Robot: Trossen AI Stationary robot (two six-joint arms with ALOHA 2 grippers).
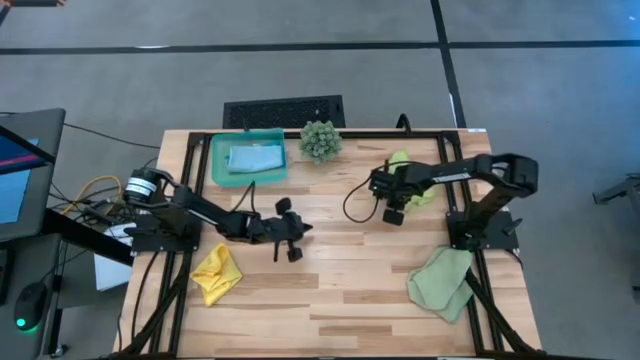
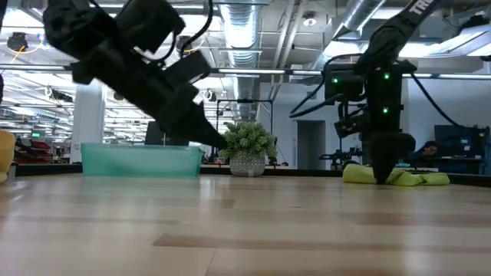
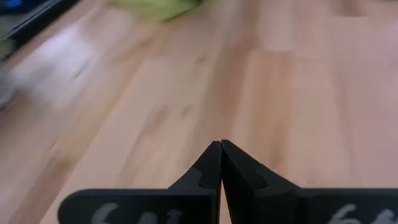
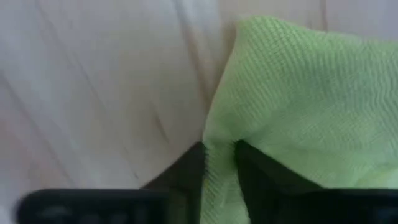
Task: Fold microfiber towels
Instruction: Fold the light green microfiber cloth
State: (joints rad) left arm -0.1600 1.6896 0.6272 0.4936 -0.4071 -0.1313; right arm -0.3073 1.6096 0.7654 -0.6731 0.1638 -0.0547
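My right gripper [image 4: 219,149] points down over the back right of the table, closing on the crumpled lime green towel [image 1: 424,194], which lies on the wood. Over the table's middle, my left gripper [image 3: 221,146] hangs shut and slanting down above bare wood, holding nothing. A crumpled yellow towel [image 1: 216,272] lies near the left front. The pale sage green towel [image 1: 442,283] lies at the right front. A folded light blue towel [image 1: 256,158] rests in the teal tray [image 1: 216,170]. My right gripper is closing on a raised fold at the lime green towel's edge [image 4: 217,134] between its two fingers [image 4: 252,165]. The fingers come from above, pointing down. The rest of the towel [image 2: 414,178] lies slack and bunched on the table.
A spiky green plant in a small pot [image 1: 320,140] stands at the back middle, next to the tray. A black floor grille [image 1: 283,110] lies behind the table. The bare wood [image 1: 350,290] between the arms is open.
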